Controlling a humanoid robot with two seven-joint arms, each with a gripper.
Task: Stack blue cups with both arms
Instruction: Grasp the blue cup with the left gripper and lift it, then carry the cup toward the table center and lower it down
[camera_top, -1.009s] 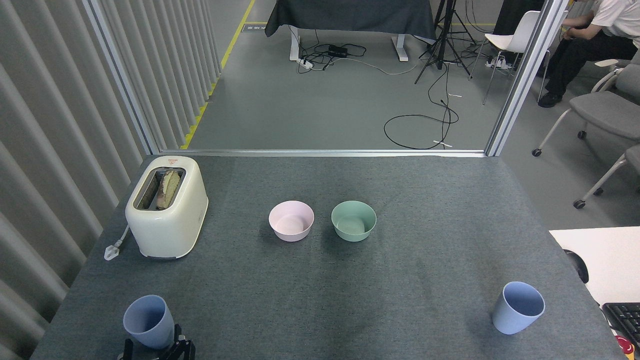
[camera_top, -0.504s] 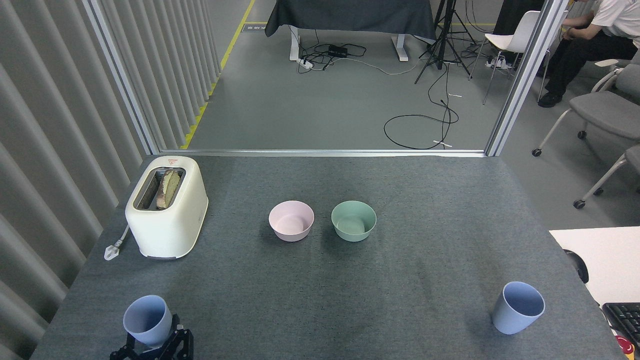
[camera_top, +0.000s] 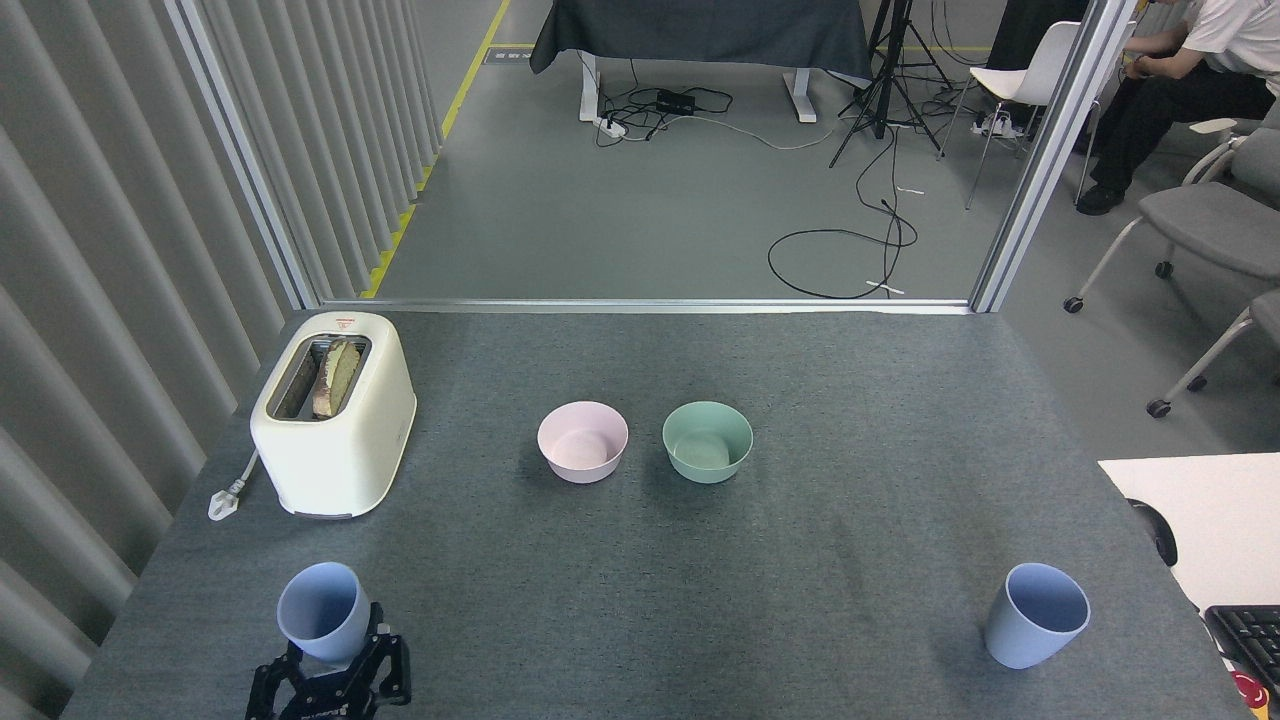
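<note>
Head view shows two pale blue matte cups, handleless and narrowing toward the base. Left cup (camera_top: 322, 625) sits in the left pincer (camera_top: 330, 680), whose black fingers (camera_top: 388, 668) close round its lower part; it is at the near left, in front of the toaster (camera_top: 335, 425) and well apart from it, its mouth tipped toward the camera. Right cup (camera_top: 1036, 615) stands free on the bench (camera_top: 700, 580), far to the right of the toaster and nearer the camera, close to the right edge. No right pincer shows.

Grey felt-like cloth covers the bench. Beyond its far edge lies a grey floor with loose black cables (camera_top: 840, 250), a tripod (camera_top: 890, 70) and a dark-draped table (camera_top: 700, 35); ribbed panels (camera_top: 100, 250) run down the left.

Right of the toaster, mid-bench, a pink bowl (camera_top: 583, 442) and a green bowl (camera_top: 707, 441) stand just beside each other, apart. Bread (camera_top: 335, 375) stands in the cream toaster's slot, and its plug (camera_top: 225, 498) lies to its left. Bare cloth lies between the two cups. At far right are a white desk (camera_top: 1200, 520), a keyboard corner (camera_top: 1250, 640), grey chairs (camera_top: 1200, 230) and a seated person (camera_top: 1180, 80).
</note>
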